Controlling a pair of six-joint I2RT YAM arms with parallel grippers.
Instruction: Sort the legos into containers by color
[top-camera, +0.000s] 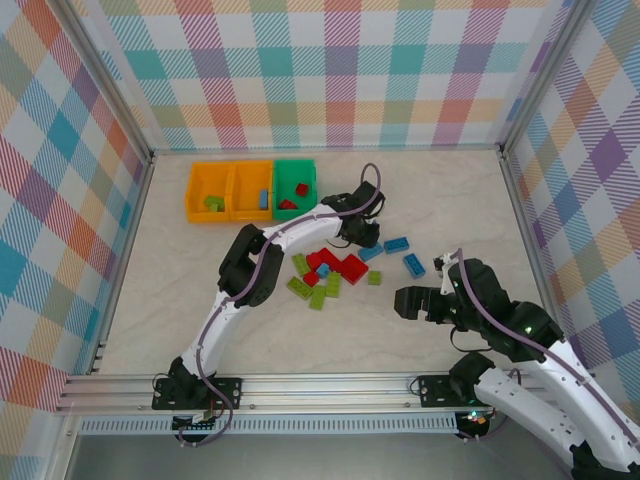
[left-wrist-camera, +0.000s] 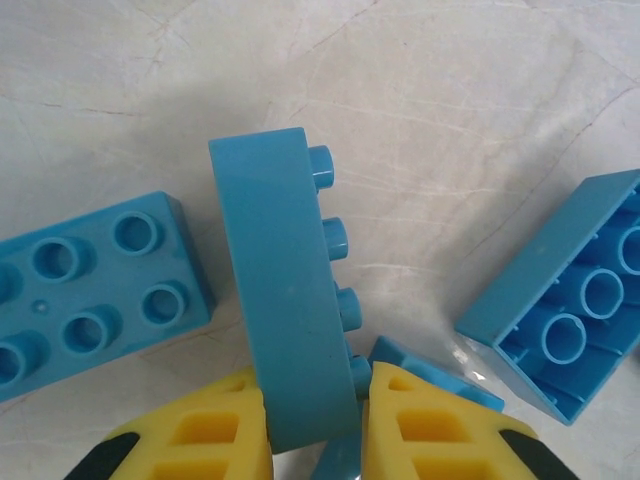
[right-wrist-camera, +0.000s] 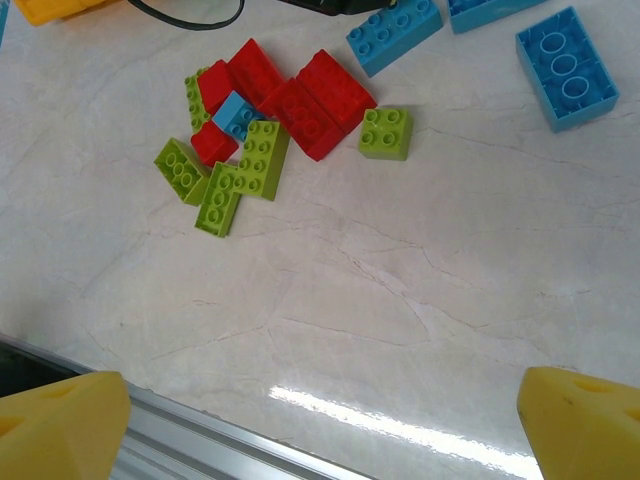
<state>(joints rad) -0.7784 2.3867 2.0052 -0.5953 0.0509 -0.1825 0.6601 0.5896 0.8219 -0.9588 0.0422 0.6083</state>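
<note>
As the left pincer (left-wrist-camera: 315, 400) clamps it, a smooth, studded blue brick (left-wrist-camera: 285, 280) stands edgewise.

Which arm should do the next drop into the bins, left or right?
Left. The left gripper is shut on a blue brick and sits nearer the bins. The right gripper hangs open and empty over the table.
</note>
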